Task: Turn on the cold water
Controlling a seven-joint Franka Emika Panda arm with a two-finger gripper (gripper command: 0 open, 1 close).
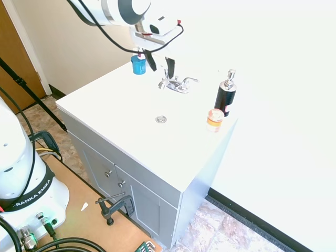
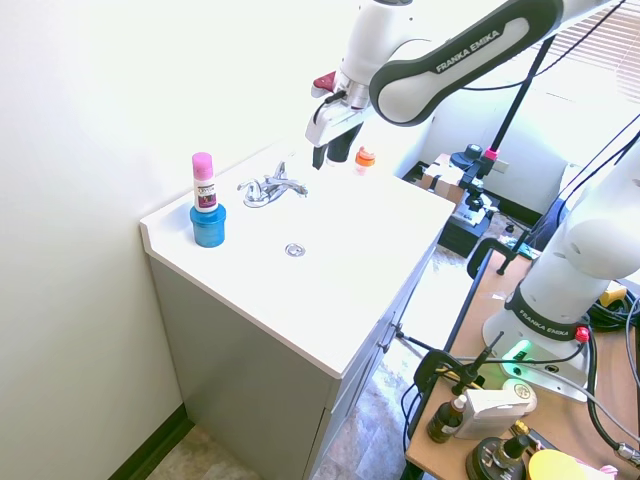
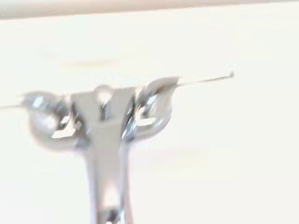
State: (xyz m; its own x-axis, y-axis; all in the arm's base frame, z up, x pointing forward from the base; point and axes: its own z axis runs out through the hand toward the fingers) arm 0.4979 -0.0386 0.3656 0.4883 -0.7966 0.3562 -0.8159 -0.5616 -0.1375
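The small chrome tap [image 1: 176, 84] with its short spout and two slim levers stands at the back of the white sink top, also seen as the tap [image 2: 270, 187]. My gripper [image 1: 161, 71] hangs just above and slightly behind it, tilted, with its dark fingers [image 1: 169, 66] spread apart and nothing between them. From the other side my gripper [image 2: 325, 155] is to the right of the tap and apart from it. In the wrist view the tap [image 3: 105, 121] fills the middle, blurred.
A black pump bottle [image 1: 226, 96] and a small orange jar [image 1: 214, 119] stand right of the tap. A blue cup [image 1: 138, 64] holding a pink-capped bottle [image 2: 203, 183] sits to its left. The drain [image 1: 161, 119] lies in front. The wall is close behind.
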